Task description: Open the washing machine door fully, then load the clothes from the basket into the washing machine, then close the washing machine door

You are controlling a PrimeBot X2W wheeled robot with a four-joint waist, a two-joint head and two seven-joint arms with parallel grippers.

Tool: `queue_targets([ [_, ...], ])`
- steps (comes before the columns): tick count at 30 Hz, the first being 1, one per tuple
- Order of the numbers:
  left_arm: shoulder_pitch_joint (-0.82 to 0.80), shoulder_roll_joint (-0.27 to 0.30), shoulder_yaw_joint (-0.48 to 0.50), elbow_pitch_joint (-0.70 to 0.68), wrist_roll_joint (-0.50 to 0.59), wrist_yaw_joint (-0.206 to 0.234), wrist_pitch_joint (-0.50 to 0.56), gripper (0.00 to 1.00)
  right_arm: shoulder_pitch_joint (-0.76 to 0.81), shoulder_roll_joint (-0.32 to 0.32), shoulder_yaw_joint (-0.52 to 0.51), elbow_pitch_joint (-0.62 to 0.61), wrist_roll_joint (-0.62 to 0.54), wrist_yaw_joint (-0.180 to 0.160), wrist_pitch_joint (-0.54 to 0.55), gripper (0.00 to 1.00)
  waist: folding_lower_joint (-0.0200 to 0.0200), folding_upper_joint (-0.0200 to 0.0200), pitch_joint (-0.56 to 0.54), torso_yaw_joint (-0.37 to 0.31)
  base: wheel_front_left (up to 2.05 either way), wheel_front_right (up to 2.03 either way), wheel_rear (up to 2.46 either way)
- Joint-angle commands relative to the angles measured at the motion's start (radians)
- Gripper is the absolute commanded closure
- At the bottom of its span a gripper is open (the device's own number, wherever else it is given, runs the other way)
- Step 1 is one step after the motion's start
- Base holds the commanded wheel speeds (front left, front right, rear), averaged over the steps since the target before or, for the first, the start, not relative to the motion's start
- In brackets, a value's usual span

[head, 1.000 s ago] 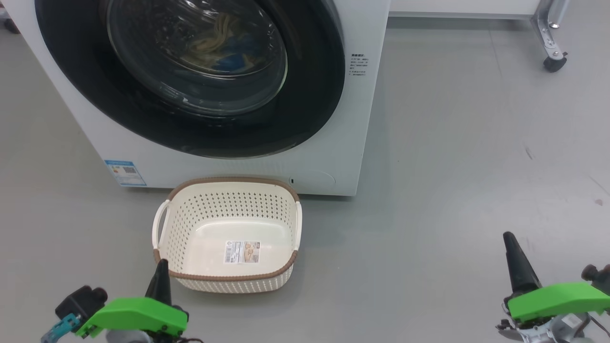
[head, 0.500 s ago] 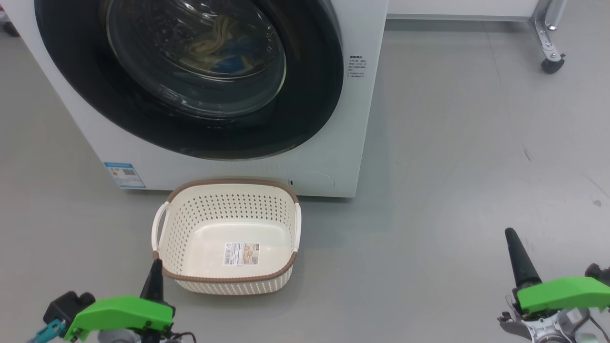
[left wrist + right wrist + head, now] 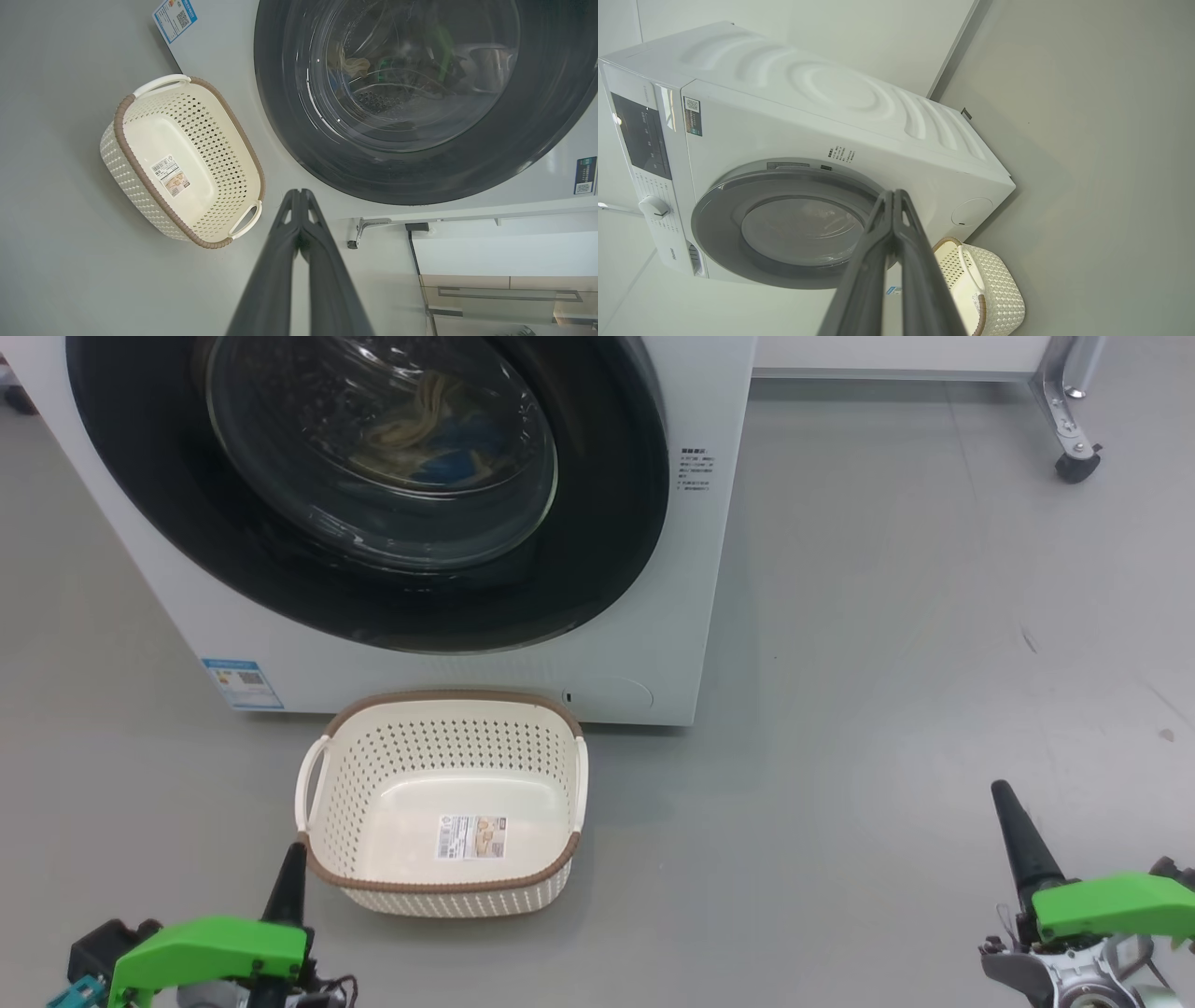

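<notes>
The white washing machine (image 3: 653, 644) stands at the back with its round black-rimmed door (image 3: 597, 560) slightly ajar. Cream-yellow and blue clothes (image 3: 420, 420) show through the glass bowl, inside the drum. On the floor in front sits the cream perforated basket (image 3: 439, 887), holding nothing but its label sticker. My left gripper (image 3: 288, 873) is shut, low at the left, its tip near the basket's front left corner. My right gripper (image 3: 1013, 821) is shut, far to the right over bare floor. The door (image 3: 537, 140) and basket (image 3: 140, 186) also appear in the left wrist view, where the fingers (image 3: 299, 205) meet.
Grey floor spreads to the right of the machine. A metal leg with a caster (image 3: 1072, 465) stands at the back right. A blue energy sticker (image 3: 241, 683) marks the machine's lower left. In the right wrist view the control panel (image 3: 642, 140) and knob (image 3: 654, 207) show.
Both grippers have slid slightly outward in the head view, the left tip drifting from the basket's rim to beside its corner. The view has shifted a little. Door and basket are still.
</notes>
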Motion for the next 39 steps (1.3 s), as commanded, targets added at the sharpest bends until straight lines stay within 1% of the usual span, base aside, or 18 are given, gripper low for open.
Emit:
queue_targets([
  [1,-0.022,0.007,0.040,-0.040,-0.037,-0.009,0.009,1.00,-0.063,-0.025,0.006,-0.023,0.040,-0.002,0.010,1.00,0.0000,0.0000,-0.001,-0.001,0.00,0.00,0.00],
  [34,-0.013,-0.001,0.151,-0.061,-0.389,-0.033,0.103,1.00,-0.128,-0.027,-0.014,0.048,0.395,-0.003,0.075,1.00,0.0000,0.0000,-0.014,-0.009,0.00,0.00,0.00],
  [39,-0.013,-0.001,0.151,-0.061,-0.389,-0.033,0.103,1.00,-0.128,-0.025,-0.017,0.048,0.392,-0.003,0.077,1.00,0.0000,0.0000,-0.014,-0.009,0.00,0.00,0.00],
])
